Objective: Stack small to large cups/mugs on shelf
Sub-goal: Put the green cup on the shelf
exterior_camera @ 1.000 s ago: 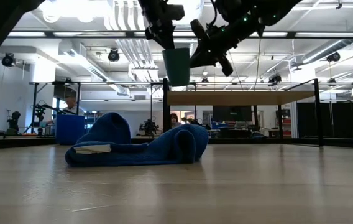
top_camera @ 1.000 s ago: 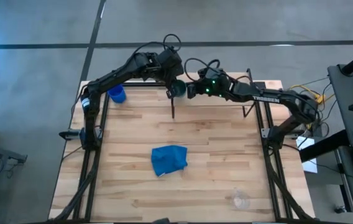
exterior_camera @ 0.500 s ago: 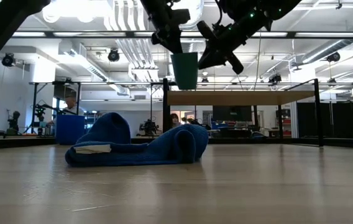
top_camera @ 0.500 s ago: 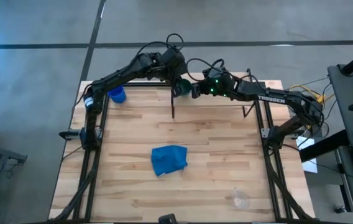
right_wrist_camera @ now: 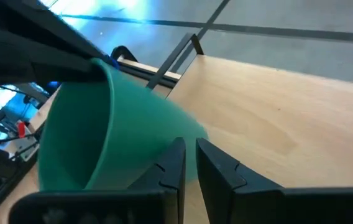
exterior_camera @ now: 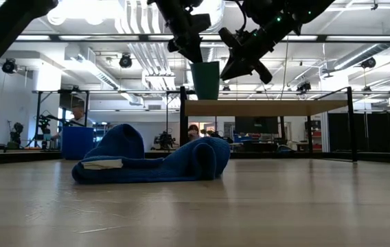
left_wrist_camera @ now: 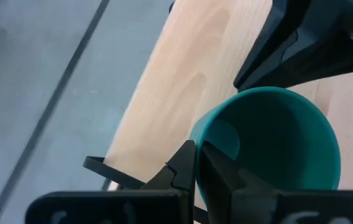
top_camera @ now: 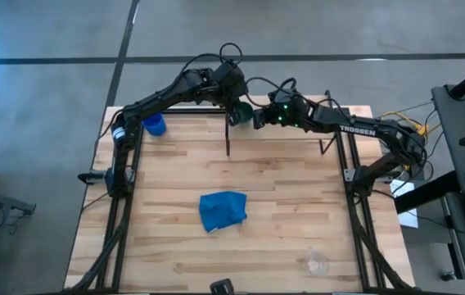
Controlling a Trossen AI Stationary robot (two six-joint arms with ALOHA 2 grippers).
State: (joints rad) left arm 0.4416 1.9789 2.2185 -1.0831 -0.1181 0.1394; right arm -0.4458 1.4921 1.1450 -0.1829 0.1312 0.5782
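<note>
- Green cup (exterior_camera: 205,80) hangs in the air just above the shelf (exterior_camera: 267,108), near its left end in the low view; it isn't set down yet
- Left gripper (left_wrist_camera: 196,163) pinches the cup's rim, one finger inside and one outside
- Right gripper (right_wrist_camera: 187,163) sits right beside the cup's outer wall with its fingers nearly together and nothing between them; I can't tell if it touches
- My read: the task is barely begun, with nothing resting on the shelf
- Still to do, I'd say: place the green cup, then fetch the other two
- Blue mug (top_camera: 154,124) stands at the table's far left corner
- Glass (top_camera: 318,264) stands near the front right edge, well apart from the shelf
- Count: three vessels, one shelf, one blue cloth (top_camera: 223,210) mid-table, two arms
</note>
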